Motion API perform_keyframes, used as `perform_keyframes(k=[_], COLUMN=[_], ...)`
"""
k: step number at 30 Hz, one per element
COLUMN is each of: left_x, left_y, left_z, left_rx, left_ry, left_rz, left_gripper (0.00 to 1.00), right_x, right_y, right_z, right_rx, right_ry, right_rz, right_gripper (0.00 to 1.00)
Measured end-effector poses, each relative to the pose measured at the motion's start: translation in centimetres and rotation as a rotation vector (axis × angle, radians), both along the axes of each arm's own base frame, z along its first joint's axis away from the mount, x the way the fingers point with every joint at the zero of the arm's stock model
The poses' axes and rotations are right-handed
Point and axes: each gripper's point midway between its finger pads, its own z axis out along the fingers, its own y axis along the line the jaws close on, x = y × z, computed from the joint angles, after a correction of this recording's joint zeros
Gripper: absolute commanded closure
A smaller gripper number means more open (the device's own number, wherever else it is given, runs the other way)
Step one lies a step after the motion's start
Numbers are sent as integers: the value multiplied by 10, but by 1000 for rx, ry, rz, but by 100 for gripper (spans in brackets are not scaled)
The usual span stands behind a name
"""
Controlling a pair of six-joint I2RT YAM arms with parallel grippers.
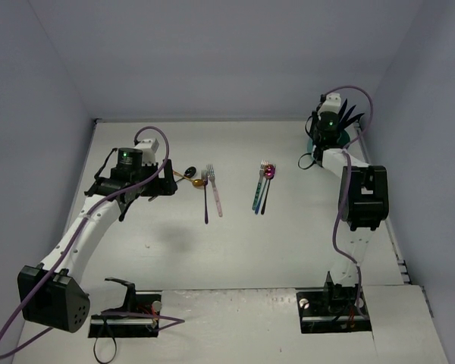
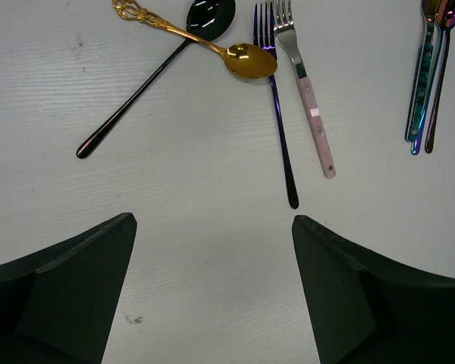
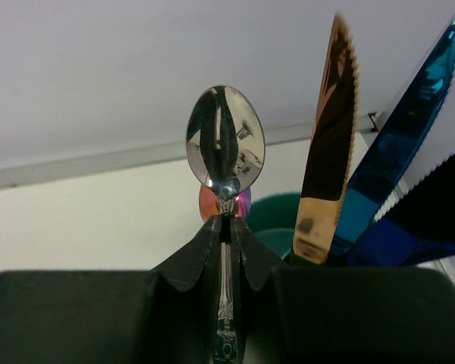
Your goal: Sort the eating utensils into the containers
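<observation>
Teal caddy [image 1: 311, 144] from above: our right tool [image 1: 327, 127] hangs over it, with loose utensils [image 1: 263, 186] well to its left. On the left wrist view, our left tool [image 2: 212, 220] gapes empty. On the right wrist view, the tool is clamped on a silver spoon [image 3: 225, 144] just before the caddy. We judge this the deposit step; next we lower and release.

White table [image 1: 235, 250] carries scattered forks [image 2: 312, 102] and spoons [image 2: 250, 61].
</observation>
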Motion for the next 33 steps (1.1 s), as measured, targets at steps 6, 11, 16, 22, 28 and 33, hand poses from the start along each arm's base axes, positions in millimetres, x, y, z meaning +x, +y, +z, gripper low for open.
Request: perform_keyframes(k=[6, 11, 16, 22, 28, 33], left_x=[0, 0, 0, 1, 1, 4], left_y=[0, 0, 1, 2, 1, -2], left_z=[0, 0, 0, 0, -1, -15], left_rx=[0, 0, 0, 0, 10, 40], left_ry=[0, 0, 0, 0, -2, 30], left_rz=[1, 1, 2, 6, -16, -76], left_gripper=[18, 18, 18, 18, 20, 20], right_x=[-10, -15, -29, -65, -135, -196], right_y=[0, 0, 8, 34, 64, 77], right_z=[-22, -27, 5, 118, 211, 193], right_rx=[4, 4, 22, 111, 245, 352], right_ry=[44, 56, 16, -138, -267, -214], right_rz=[-1, -5, -3, 50, 154, 225], right_gripper=[74, 67, 58, 51, 48, 47])
